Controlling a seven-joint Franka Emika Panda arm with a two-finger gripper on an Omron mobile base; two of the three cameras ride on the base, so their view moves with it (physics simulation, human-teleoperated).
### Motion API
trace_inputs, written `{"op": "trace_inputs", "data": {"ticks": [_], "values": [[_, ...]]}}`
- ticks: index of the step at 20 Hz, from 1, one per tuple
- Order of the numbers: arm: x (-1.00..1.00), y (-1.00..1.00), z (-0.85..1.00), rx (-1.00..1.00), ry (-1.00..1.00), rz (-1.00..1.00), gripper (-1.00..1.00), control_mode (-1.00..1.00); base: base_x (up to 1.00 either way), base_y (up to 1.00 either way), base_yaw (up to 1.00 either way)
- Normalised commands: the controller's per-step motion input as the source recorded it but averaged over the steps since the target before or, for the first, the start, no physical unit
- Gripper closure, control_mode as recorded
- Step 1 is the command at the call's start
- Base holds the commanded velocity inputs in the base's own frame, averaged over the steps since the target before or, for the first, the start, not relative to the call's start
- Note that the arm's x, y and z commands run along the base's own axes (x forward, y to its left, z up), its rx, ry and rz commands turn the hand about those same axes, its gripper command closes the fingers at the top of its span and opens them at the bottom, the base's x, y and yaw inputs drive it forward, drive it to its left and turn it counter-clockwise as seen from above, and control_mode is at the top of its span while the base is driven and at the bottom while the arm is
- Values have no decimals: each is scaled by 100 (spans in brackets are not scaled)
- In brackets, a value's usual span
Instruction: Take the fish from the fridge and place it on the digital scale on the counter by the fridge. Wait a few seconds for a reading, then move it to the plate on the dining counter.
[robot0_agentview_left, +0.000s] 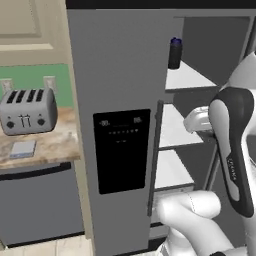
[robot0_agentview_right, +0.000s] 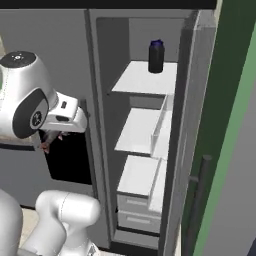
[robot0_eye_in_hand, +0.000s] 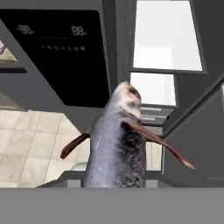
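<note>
The grey fish (robot0_eye_in_hand: 118, 148) with reddish fins stands close before the hand camera, head up, held in my shut gripper (robot0_agentview_right: 51, 140). A bit of the fish (robot0_agentview_right: 46, 146) shows under the hand, in front of the fridge's black dispenser panel (robot0_agentview_right: 72, 160). The fridge (robot0_agentview_left: 120, 75) stands open, with its lower white shelves (robot0_agentview_right: 142, 130) bare. Left of it, the small pale grey-blue digital scale (robot0_agentview_left: 23, 148) lies on the stone counter (robot0_agentview_left: 57, 142). The plate and the dining counter are out of view.
A silver four-slot toaster (robot0_agentview_left: 27, 111) stands on the counter behind the scale. A dark can (robot0_agentview_right: 156, 56) sits on the fridge's top shelf. The open fridge door (robot0_agentview_right: 220, 150) is at the right. Beige floor tiles (robot0_eye_in_hand: 30, 140) lie below.
</note>
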Motion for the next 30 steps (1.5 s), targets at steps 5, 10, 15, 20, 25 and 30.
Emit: {"op": "trace_inputs", "data": {"ticks": [5,10,15,20,25,30], "values": [[0,0,0,0,0,0,100,100,-7,100,0],[0,0,0,0,0,0,100,100,0,100,0],[0,0,0,0,0,0,100,100,4,97,-1],[0,0,0,0,0,0,100,100,43,81,-9],[0,0,0,0,0,0,100,100,76,10,-11],[0,0,0,0,0,0,100,100,58,-6,-7]]}}
